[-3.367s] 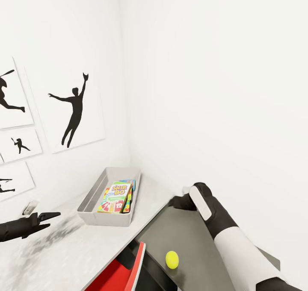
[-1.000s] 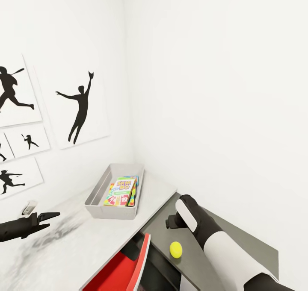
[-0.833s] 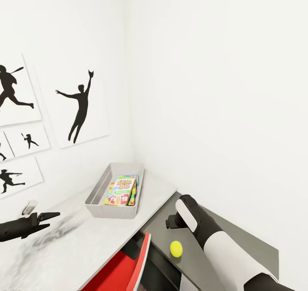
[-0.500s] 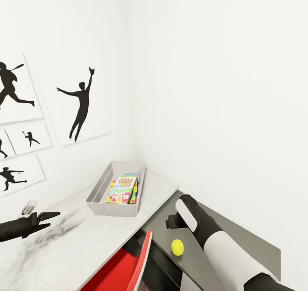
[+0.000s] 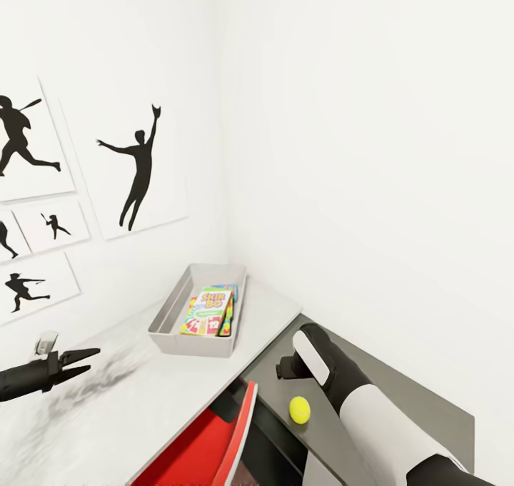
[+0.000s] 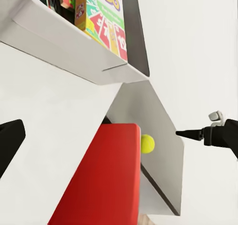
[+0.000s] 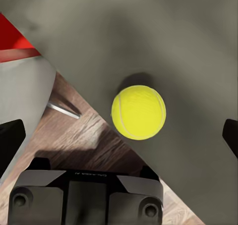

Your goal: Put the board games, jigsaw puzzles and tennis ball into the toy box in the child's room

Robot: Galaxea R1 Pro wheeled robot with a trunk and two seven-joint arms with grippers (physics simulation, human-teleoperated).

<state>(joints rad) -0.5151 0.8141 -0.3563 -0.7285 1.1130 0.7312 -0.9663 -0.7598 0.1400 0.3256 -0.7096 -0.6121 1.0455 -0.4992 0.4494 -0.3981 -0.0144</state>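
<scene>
**Ann:** Right gripper [image 7: 119, 136] spread wide above the tennis ball [image 7: 138, 112], fingertips showing well apart on either side of it.

**Bo:** And the ball isn't on the white table [image 5: 143, 400] at all. It sits near the edge of the lower grey cabinet [image 5: 400, 393], apart from the toy box [image 5: 189, 340].

**Ann:** Right arm is clearly nearer. Left gripper [image 5: 78, 361] hangs over the table, jaws parted, holding nothing.

**Bo:** A round ball has no long axis, so I'd say a plain descent onto it will do.
</scene>
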